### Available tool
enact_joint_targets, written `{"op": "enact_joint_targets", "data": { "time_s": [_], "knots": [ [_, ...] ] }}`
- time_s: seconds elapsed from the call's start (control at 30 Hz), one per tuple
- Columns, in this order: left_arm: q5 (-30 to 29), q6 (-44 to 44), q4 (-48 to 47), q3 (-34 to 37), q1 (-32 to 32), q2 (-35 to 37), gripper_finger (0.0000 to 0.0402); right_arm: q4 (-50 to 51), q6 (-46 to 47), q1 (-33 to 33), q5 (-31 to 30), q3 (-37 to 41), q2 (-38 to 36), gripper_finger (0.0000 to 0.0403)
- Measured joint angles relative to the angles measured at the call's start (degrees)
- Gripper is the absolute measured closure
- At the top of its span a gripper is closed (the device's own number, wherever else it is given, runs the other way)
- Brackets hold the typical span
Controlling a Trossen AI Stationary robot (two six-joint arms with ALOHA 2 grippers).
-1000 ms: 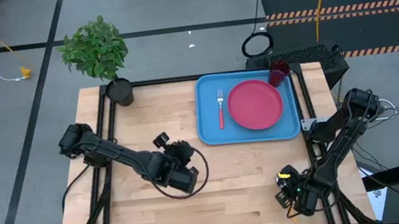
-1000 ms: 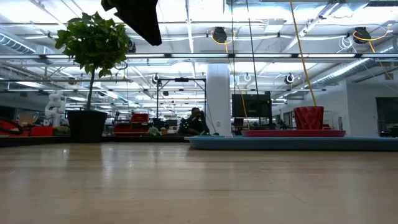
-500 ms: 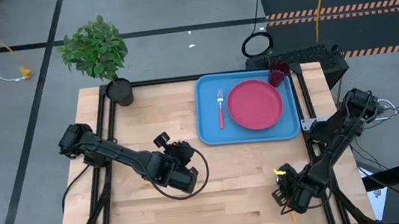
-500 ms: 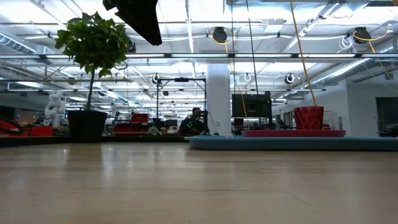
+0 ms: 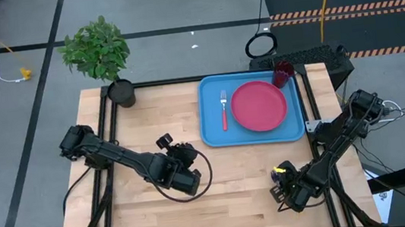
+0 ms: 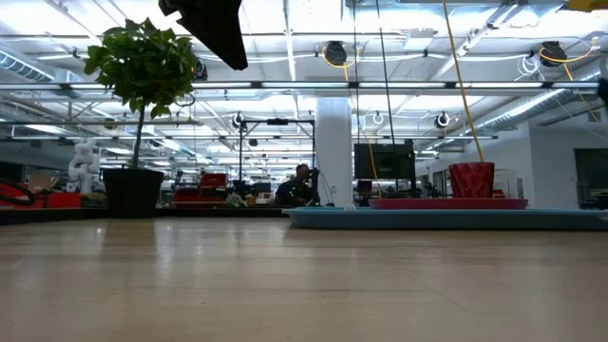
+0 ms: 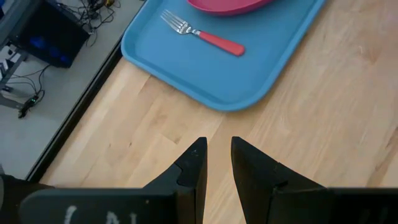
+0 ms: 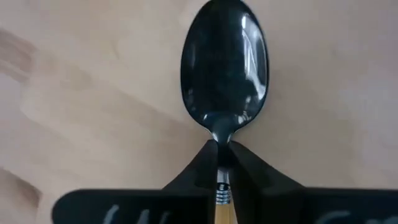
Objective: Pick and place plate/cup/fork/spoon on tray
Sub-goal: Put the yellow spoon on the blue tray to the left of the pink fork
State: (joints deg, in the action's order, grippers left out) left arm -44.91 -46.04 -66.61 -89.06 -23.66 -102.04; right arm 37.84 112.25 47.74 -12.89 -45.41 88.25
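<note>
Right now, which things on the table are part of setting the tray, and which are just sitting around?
Part of the job:
tray
plate
cup
fork
spoon, held in the right gripper

Just sitting around:
potted plant
left gripper, waiting mid-table, holding nothing

The tray (image 5: pixel 214 131) is showing light blue, the plate (image 5: pixel 258 106) pink-red, the cup (image 5: pixel 283 73) dark maroon. The fork (image 7: pixel 200 33) is showing silver tines and a red-pink handle. The spoon (image 8: pixel 224 66) is gleaming dark silver, its handle orange. The tabletop (image 5: pixel 240 178) is showing pale wood grain; the plant (image 5: pixel 96 49) green, in a black pot (image 5: pixel 121 93).
</note>
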Motion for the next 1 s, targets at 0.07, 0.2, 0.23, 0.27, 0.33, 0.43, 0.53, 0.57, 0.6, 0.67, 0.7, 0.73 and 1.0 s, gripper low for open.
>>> {"op": "enact_joint_targets", "data": {
  "time_s": [0.07,0.2,0.23,0.27,0.33,0.43,0.53,0.57,0.6,0.67,0.7,0.73,1.0],
  "knots": [
    [0.0,0.3,0.0,0.0,0.0,0.0,0.0325,-1.0,-0.6,-0.2,-5.1,0.1,0.1,0.0392],
    [0.0,0.5,0.0,0.0,0.0,0.0,0.0325,-2.5,-3.3,-0.5,-14.4,0.3,0.3,0.0393],
    [0.0,0.5,0.0,0.0,0.0,0.0,0.0325,-3.2,-4.1,-0.7,-15.8,0.3,0.2,0.0393],
    [0.0,0.6,0.0,0.0,0.0,0.0,0.0325,-4.0,-5.1,-0.9,-16.9,0.3,0.2,0.0393],
    [0.0,0.6,0.1,0.0,0.0,0.0,0.0325,-6.1,-8.0,-1.5,-19.4,0.2,0.2,0.0393],
    [0.0,0.6,0.2,0.0,-0.2,0.0,0.0325,-9.3,-13.2,-2.8,-23.9,0.2,0.2,0.0393],
    [0.0,0.7,0.3,0.0,-0.3,0.0,0.0325,-12.7,-19.2,-4.4,-27.7,0.2,0.2,0.0394],
    [0.0,0.9,0.3,0.0,-0.3,0.0,0.0325,-13.9,-21.3,-4.9,-28.6,0.2,0.2,0.0394],
    [-0.1,1.1,0.4,0.0,-0.3,0.0,0.0325,-15.3,-23.5,-5.6,-29.7,0.1,0.2,0.0394],
    [-0.2,1.4,0.9,0.0,-0.2,0.0,0.0325,-18.0,-28.0,-6.9,-32.2,0.1,0.2,0.0394],
    [-0.4,1.4,1.0,0.0,-0.1,0.0,0.0325,-19.4,-30.3,-7.5,-33.4,0.1,0.1,0.0394],
    [-0.5,1.4,1.3,0.0,0.0,0.0,0.0325,-20.7,-32.5,-8.2,-34.4,0.1,0.1,0.0394],
    [-0.6,2.1,4.4,0.0,1.6,0.0,0.0325,-31.1,-51.8,-14.0,-41.7,0.1,0.1,0.0394]
  ]
}}
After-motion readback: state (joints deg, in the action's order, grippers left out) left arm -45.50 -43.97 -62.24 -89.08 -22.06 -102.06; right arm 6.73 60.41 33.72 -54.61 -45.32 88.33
